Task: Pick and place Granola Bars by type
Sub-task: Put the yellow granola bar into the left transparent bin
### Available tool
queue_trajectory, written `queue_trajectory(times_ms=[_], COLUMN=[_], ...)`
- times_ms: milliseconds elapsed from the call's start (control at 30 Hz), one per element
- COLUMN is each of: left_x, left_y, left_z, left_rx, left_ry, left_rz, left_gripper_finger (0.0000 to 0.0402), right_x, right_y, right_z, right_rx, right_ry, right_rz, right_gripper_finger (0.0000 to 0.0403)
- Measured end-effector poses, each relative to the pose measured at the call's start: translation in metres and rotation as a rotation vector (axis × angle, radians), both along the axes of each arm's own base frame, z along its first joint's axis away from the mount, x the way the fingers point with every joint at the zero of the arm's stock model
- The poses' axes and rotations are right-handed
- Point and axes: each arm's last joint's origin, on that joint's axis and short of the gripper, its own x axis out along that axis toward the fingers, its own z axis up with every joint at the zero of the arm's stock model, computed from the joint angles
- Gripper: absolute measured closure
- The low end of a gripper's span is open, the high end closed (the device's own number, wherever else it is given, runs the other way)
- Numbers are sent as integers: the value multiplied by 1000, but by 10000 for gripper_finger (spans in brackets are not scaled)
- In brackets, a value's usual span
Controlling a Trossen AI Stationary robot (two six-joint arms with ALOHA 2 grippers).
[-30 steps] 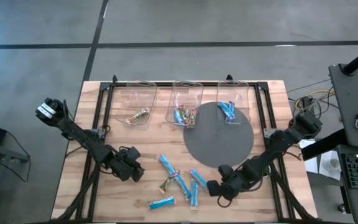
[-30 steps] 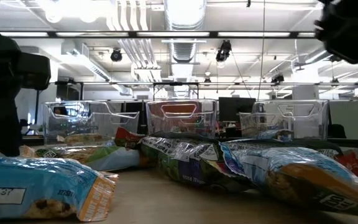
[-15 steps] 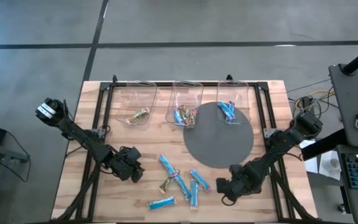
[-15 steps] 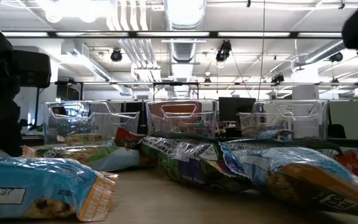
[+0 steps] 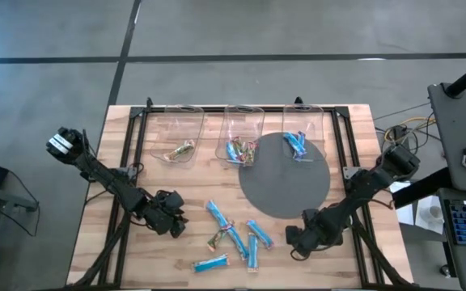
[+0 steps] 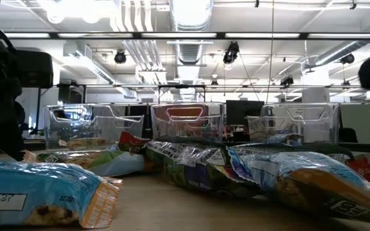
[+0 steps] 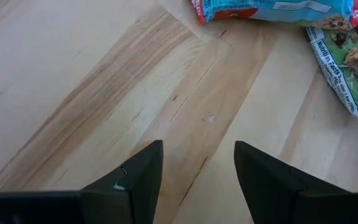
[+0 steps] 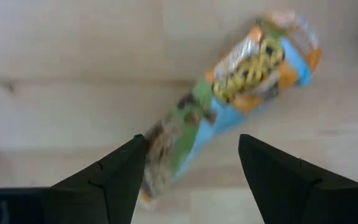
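Note:
Several Granola Bars lie loose on the wooden table's near middle, among them a blue one and another. More bars lie in the three clear bins at the far edge. My right gripper is open and points down, just right of a blue-and-orange bar. In the right wrist view that bar lies flat on the wood, its near end between the open fingers; no touch shows. My left gripper stands open over bare wood, left of the loose bars.
Three clear bins stand in a row at the far edge: left, middle, right. A grey round mat lies in front of the right bin. A black frame borders the table. Bare wood lies near the left edge.
My right gripper has moved a little toward the table's right edge and sunk lower, tipping more steeply down. The loose bars lie where they were. My left gripper has stayed in place.

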Motion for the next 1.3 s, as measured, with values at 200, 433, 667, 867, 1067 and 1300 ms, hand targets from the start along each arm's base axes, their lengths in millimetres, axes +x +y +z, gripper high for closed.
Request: queue_trajectory(times_ms=[200,433,667,867,1067,1300], left_x=[0,-1,-1,4,5,5], left_y=[0,1,4,9,9,9], left_z=[0,-1,-4,-2,-2,-2], left_rx=[6,25,29,14,20,21], left_ry=[0,4,11,-11,-18,-18], left_rz=[-8,-28,-18,20,14,13], left_gripper_finger=[220,220,220,220,220,220], right_x=[-1,3,12,22,37,66], right_y=[-11,-12,-7,-13,-31,-43], right_z=[-9,-11,-5,-4,-1,21], right_rx=[-37,9,13,-54,-199,-307], right_ry=[12,-26,-116,-230,-322,-462], right_rz=[-22,-31,33,62,176,503], right_gripper_finger=[164,204,266,309,341,329])
